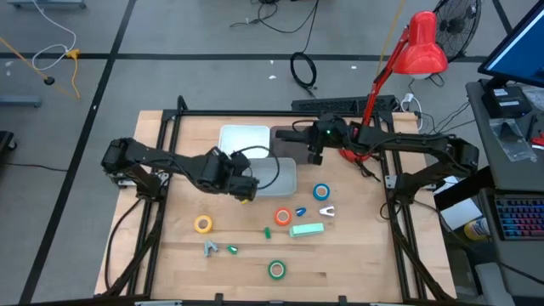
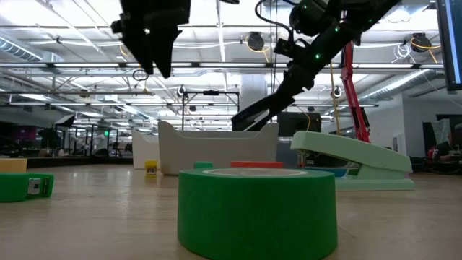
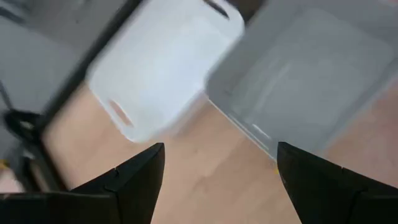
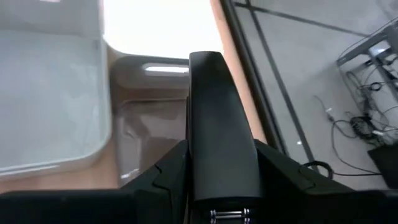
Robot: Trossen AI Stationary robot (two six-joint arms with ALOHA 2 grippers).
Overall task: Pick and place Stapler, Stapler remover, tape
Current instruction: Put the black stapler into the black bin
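Observation:
My right gripper [image 4: 221,186] is shut on a long black stapler [image 1: 289,133] and holds it in the air over the far side of the table, above a dark bin [image 1: 245,140]. My left gripper [image 3: 221,180] hangs open and empty over the table beside a clear bin [image 1: 280,176]. A mint-green stapler [image 1: 307,229] lies flat on the table. Ring-shaped rolls of tape lie flat nearby: yellow [image 1: 203,223], orange-red [image 1: 283,217], blue [image 1: 321,192] and green [image 1: 277,269]. A small white claw-shaped stapler remover [image 1: 325,211] lies near the blue roll. My right gripper pinches the black stapler by one end [image 4: 219,198] between its two fingers, one on each long side. The stapler runs forward along the fingers. It is lifted clear and slants down toward the dark bin, as the low view [image 2: 253,115] shows.
A small grey piece [image 1: 210,247] and small green [image 1: 266,231] and blue [image 1: 300,212] bits lie among the rolls. A red desk lamp [image 1: 421,47] stands at the far right behind the right arm. Bare wood shows at the near left of the table [image 1: 161,272].

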